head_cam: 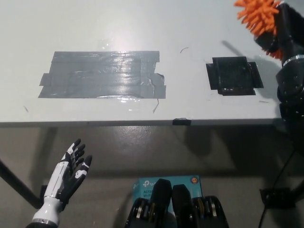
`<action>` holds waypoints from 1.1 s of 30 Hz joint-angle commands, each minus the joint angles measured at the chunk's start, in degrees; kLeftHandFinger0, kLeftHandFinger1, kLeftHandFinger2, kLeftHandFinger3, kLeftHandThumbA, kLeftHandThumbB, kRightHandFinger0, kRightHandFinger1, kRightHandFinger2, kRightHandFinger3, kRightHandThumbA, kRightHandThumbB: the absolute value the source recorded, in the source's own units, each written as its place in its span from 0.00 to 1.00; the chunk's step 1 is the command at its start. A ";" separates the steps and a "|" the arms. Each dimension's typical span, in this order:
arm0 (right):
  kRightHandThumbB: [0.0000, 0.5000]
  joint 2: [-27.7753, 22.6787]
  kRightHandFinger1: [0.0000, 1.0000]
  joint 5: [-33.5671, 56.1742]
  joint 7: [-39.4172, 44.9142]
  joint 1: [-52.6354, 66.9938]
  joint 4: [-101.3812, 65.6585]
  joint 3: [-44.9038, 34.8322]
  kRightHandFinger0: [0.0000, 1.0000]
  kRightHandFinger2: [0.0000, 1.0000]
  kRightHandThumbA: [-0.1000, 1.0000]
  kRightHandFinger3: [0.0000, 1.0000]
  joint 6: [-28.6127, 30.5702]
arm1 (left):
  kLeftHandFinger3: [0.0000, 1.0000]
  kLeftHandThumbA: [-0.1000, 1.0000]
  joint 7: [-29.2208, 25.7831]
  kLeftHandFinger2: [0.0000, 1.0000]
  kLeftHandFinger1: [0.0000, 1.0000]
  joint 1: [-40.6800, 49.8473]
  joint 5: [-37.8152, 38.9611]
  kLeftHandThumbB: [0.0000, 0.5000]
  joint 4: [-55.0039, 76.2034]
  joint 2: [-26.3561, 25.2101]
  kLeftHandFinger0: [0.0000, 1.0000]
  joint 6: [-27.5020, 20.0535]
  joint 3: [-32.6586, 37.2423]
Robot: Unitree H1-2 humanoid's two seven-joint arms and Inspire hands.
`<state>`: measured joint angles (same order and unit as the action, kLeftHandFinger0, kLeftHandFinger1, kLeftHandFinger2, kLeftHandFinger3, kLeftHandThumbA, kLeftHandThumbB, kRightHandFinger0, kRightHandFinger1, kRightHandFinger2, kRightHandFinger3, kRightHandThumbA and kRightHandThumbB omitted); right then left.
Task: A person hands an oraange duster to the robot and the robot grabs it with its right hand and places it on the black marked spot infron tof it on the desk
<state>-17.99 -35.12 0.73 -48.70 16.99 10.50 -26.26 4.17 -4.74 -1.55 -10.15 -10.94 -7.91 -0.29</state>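
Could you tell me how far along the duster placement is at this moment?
The handover looks done: the black right hand holds the orange duster at the picture's top right, and no person is in view. The carry is in hand: the duster is raised beyond and to the right of the black marked spot. Left to do: lower it onto that spot, which lies bare, and let go. The white left hand rests open below the desk edge.

Spiky rubbery-looking orange duster [257, 15], glossy wrinkled grey tape patch [103, 74], smooth matt white desk [57, 23].
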 commanded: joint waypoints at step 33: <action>0.94 3.39 1.00 5.18 -1.56 -6.06 20.61 0.65 1.00 1.00 0.94 1.00 4.35 | 1.00 0.63 1.80 1.00 1.00 -3.83 1.49 0.24 1.13 -1.11 0.94 0.48 -0.49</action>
<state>-13.82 -30.24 1.54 -52.08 40.89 11.56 -23.56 5.11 -7.16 -0.72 -10.23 -11.10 -7.32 -0.36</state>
